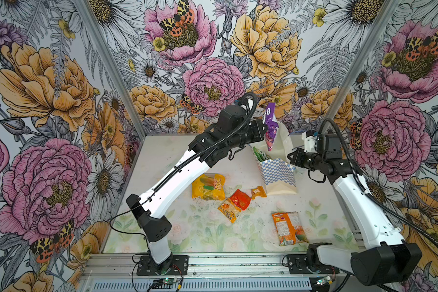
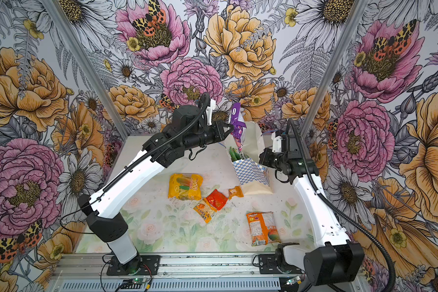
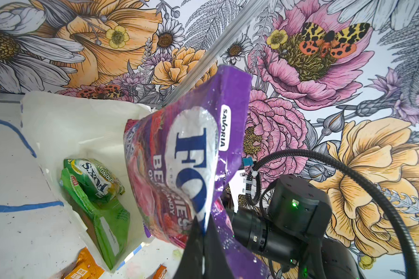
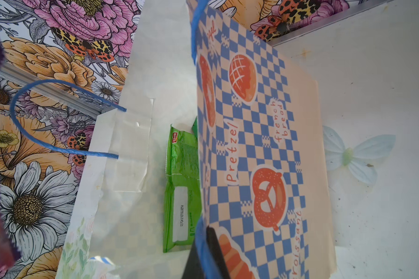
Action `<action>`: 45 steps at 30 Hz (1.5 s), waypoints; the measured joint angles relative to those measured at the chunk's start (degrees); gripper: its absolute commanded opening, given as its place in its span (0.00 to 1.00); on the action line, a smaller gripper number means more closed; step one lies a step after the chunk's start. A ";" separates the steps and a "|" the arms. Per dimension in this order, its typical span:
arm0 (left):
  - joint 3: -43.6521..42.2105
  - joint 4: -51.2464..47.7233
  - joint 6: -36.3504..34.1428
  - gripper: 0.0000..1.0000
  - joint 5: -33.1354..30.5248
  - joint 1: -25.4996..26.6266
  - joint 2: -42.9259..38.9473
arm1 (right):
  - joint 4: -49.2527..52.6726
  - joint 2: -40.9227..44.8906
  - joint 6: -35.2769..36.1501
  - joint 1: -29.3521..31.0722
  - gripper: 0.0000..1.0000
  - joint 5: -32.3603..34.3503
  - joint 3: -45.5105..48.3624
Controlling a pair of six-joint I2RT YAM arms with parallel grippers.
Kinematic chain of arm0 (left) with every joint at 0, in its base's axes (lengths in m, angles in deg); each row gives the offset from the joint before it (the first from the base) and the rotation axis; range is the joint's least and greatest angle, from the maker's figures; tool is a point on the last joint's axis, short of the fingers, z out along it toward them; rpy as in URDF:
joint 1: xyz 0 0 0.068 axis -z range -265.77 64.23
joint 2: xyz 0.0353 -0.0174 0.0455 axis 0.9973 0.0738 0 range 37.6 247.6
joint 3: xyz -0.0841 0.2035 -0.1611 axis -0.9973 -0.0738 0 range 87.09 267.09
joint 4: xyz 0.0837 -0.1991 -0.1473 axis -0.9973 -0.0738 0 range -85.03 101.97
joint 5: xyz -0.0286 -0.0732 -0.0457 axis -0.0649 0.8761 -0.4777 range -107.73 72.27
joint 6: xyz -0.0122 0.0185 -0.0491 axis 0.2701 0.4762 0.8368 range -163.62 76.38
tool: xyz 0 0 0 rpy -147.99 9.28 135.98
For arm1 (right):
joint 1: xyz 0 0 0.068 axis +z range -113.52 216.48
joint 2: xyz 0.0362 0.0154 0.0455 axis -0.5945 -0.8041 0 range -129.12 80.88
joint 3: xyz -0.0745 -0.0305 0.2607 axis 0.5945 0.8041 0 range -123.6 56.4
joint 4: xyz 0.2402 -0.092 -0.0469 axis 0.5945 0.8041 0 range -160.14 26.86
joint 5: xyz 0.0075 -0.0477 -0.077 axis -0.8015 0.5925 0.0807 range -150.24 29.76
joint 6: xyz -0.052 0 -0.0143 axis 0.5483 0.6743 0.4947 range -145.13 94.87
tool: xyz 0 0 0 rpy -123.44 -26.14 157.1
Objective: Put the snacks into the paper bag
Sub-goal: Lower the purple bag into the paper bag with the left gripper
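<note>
purple packet (image 1: 271, 126); paper bag (image 1: 278, 172) blue-white checks (cream base).

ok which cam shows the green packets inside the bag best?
Left wrist: it looks into the paper bag and shows both green packets, one reading FOX'S. Right wrist shows just one, half hidden by the bag's checkered wall. Both top views catch only green tips above the rim.

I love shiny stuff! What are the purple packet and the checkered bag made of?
The purple packet looks like glossy plastic film: crinkled, with white glare. The checkered bag looks like matte paper: stiff flat walls, creased folds, no shine. Its blue handle seems twisted cord.
</note>
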 measured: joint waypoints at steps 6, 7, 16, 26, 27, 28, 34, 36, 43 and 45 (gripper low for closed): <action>2.84 0.07 3.50 0.00 2.27 -1.81 5.35 | -0.07 0.48 -0.39 0.68 0.00 0.00 0.07; 2.95 0.07 3.89 0.00 2.43 -1.99 6.25 | -0.09 0.52 -0.42 0.81 0.00 0.02 0.07; 5.20 0.00 7.21 0.00 4.35 -2.25 13.31 | -0.59 0.57 -0.85 1.31 0.00 0.02 0.37; 8.35 -0.04 9.68 0.00 6.36 -2.84 16.57 | -1.09 0.57 -1.31 1.57 0.00 0.00 0.37; 9.07 -0.04 9.79 0.00 6.69 -2.84 17.33 | -1.14 0.57 -1.33 1.57 0.00 0.02 0.37; 9.57 -0.04 9.99 0.00 6.97 -2.84 18.03 | -1.18 0.57 -1.44 1.57 0.00 0.02 0.37; 10.01 -1.73 11.15 0.00 7.67 -2.82 20.92 | -1.27 0.57 -1.70 1.92 0.00 0.02 0.37; 10.01 -2.14 11.30 0.00 7.72 -2.82 21.57 | -1.42 0.57 -1.73 2.01 0.00 0.00 0.37; 10.01 -2.60 12.17 0.00 8.44 -2.82 23.08 | -1.55 0.57 -1.70 2.32 0.00 0.00 0.37; 10.01 -2.67 12.17 0.00 8.50 -2.82 23.50 | -1.57 0.57 -1.73 2.34 0.00 0.00 0.37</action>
